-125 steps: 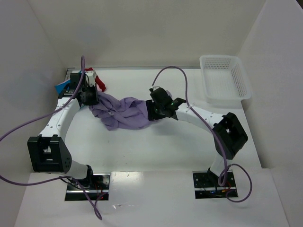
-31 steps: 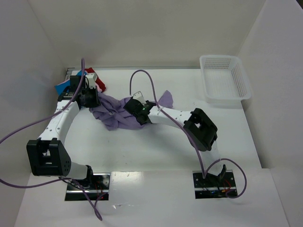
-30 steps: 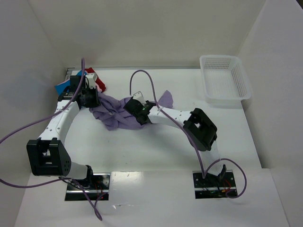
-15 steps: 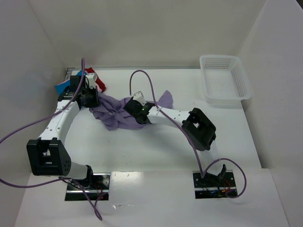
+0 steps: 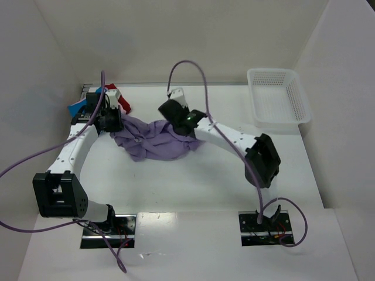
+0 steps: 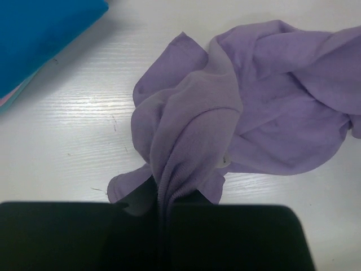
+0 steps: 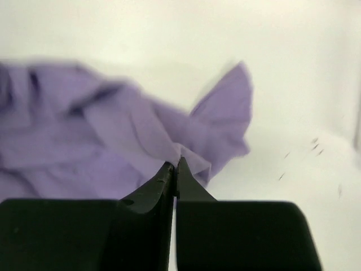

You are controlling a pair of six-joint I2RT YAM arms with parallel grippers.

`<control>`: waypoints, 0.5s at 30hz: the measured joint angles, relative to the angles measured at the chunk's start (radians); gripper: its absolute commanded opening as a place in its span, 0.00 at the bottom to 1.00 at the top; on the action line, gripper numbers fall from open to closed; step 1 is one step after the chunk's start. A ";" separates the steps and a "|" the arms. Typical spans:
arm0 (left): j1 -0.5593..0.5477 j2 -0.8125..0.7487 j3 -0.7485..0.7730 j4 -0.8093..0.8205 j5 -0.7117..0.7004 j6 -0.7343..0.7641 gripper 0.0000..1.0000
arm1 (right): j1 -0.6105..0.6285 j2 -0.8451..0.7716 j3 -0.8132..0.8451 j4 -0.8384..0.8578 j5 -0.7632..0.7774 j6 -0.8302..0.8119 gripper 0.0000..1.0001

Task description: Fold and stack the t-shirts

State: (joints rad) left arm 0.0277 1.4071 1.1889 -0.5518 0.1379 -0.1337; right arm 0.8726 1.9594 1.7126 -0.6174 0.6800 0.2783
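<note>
The lavender-purple t-shirt (image 5: pixel 153 142) lies crumpled on the white table between my two arms. My left gripper (image 5: pixel 113 123) is at its left end, shut on a thick bunched ridge of the cloth (image 6: pixel 180 141); in the left wrist view the gripper (image 6: pixel 163 199) has that cloth running down between its fingers. My right gripper (image 5: pixel 186 125) is raised over the shirt's back right part, and the right wrist view shows it (image 7: pixel 176 165) shut on a thin fold of the purple shirt (image 7: pixel 130 135). Folded blue (image 5: pixel 75 108) and red (image 5: pixel 123 103) t-shirts sit behind the left gripper.
A white mesh basket (image 5: pixel 279 105) stands at the back right of the table. The blue folded shirt (image 6: pixel 39 28) with a pink edge (image 6: pixel 10 97) under it fills the left wrist view's top left corner. White walls enclose the table on three sides.
My right gripper has shut on a fold of the purple shirt and risen up and toward the back, drawing the right flap inward. The left gripper has held still.
</note>
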 measured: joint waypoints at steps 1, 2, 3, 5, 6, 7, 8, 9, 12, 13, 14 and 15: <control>0.000 0.000 0.011 -0.005 -0.001 0.000 0.00 | -0.014 -0.019 0.013 0.009 0.000 -0.003 0.00; 0.000 0.000 0.023 -0.006 -0.001 0.000 0.00 | -0.062 -0.073 0.047 0.027 -0.017 -0.028 0.00; 0.000 0.000 0.036 -0.006 -0.002 -0.001 0.00 | -0.074 -0.086 0.058 0.032 -0.019 -0.033 0.00; 0.002 0.000 0.079 -0.010 -0.002 -0.001 0.00 | -0.150 -0.146 0.137 0.042 -0.042 -0.056 0.00; 0.003 0.000 0.093 -0.009 -0.003 -0.001 0.00 | -0.171 -0.163 0.162 0.051 -0.045 -0.064 0.00; 0.006 0.000 0.127 -0.010 -0.003 -0.002 0.00 | -0.217 -0.188 0.198 0.059 -0.050 -0.073 0.00; 0.011 -0.001 0.150 -0.007 -0.003 -0.002 0.00 | -0.253 -0.208 0.231 0.073 -0.058 -0.084 0.00; 0.016 -0.003 0.170 -0.004 -0.003 -0.002 0.00 | -0.285 -0.221 0.254 0.083 -0.063 -0.094 0.00; 0.045 -0.006 0.233 -0.003 -0.005 -0.002 0.00 | -0.354 -0.237 0.315 0.091 -0.068 -0.119 0.00; 0.055 -0.006 0.256 0.000 -0.006 -0.002 0.00 | -0.377 -0.237 0.341 0.098 -0.070 -0.127 0.00; 0.063 -0.006 0.275 0.002 -0.006 -0.003 0.00 | -0.394 -0.237 0.362 0.100 -0.071 -0.137 0.00; 0.071 -0.006 0.301 0.007 -0.005 -0.004 0.00 | -0.405 -0.237 0.377 0.101 -0.073 -0.143 0.00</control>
State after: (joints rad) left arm 0.0982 1.4010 1.4899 -0.5446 0.1329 -0.1375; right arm 0.4675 1.7226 2.0892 -0.5163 0.6067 0.1349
